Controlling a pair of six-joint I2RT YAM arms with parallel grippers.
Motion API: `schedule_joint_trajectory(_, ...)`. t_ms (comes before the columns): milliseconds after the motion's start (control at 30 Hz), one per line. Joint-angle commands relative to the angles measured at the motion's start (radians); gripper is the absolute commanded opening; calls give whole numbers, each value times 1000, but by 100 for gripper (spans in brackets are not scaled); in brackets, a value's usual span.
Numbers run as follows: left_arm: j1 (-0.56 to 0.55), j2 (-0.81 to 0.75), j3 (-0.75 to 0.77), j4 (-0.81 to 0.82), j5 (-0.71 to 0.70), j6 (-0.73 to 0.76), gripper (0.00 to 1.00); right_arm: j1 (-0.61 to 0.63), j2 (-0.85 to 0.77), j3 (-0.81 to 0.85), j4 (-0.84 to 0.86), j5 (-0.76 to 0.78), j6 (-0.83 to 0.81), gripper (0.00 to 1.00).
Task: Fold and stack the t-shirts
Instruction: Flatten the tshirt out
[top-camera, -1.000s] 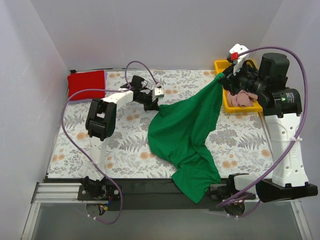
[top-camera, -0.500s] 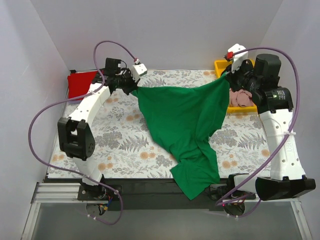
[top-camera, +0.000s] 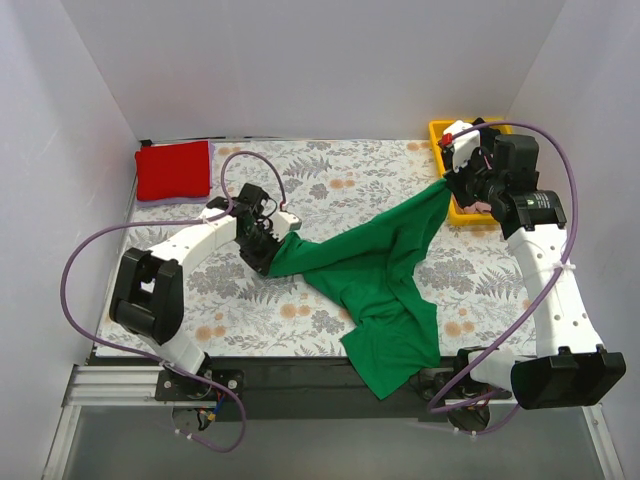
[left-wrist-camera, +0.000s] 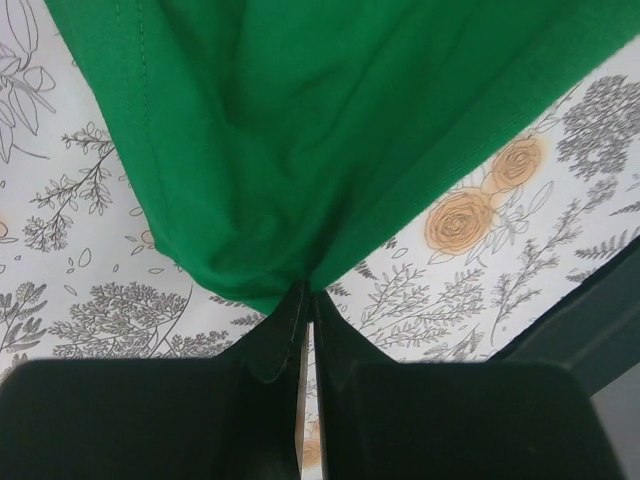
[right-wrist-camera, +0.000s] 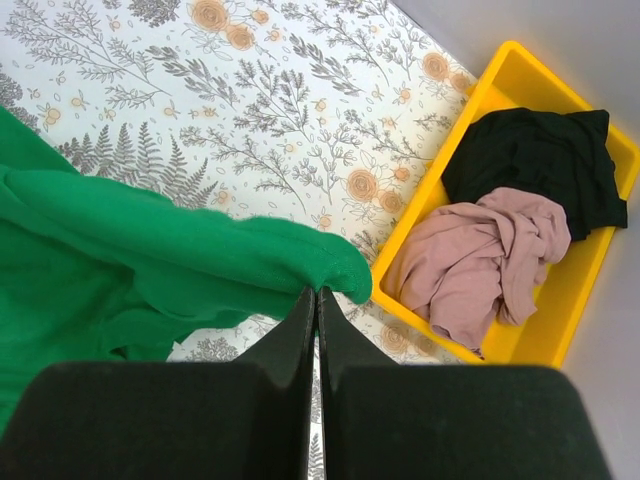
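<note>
A bright green t-shirt (top-camera: 370, 270) stretches across the floral cloth, its lower part hanging over the table's near edge. My left gripper (top-camera: 272, 248) is shut on its left corner (left-wrist-camera: 300, 270), low over the table. My right gripper (top-camera: 447, 186) is shut on its right corner (right-wrist-camera: 335, 270), lifted beside the yellow tray. A folded red t-shirt (top-camera: 172, 170) lies at the far left corner. A dusty pink t-shirt (right-wrist-camera: 485, 265) and a black t-shirt (right-wrist-camera: 540, 160) lie crumpled in the tray.
The yellow tray (top-camera: 440, 135) stands at the far right, its rim (right-wrist-camera: 460, 120) just right of my right gripper. The grey-and-orange floral cloth (top-camera: 200, 290) covers the table. White walls close in the back and sides.
My left gripper has swung from the far left back toward the near side, dragging the green shirt's corner with it. The right gripper came down a little. The shirt still stretches between the grippers.
</note>
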Motion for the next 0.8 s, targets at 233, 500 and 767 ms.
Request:
schedule_joint_trajectory(233, 2, -173, 3, 31, 139, 130, 27, -7, -37, -10, 69, -9, -30, 1)
schedule_joint_trajectory(500, 46, -265, -150, 72, 160, 446, 38, -15, -49, -13, 72, 26, -45, 1)
schedule_joint_trajectory(767, 81, -316, -265, 298, 248, 557, 39, -15, -55, -17, 67, 26, -48, 1)
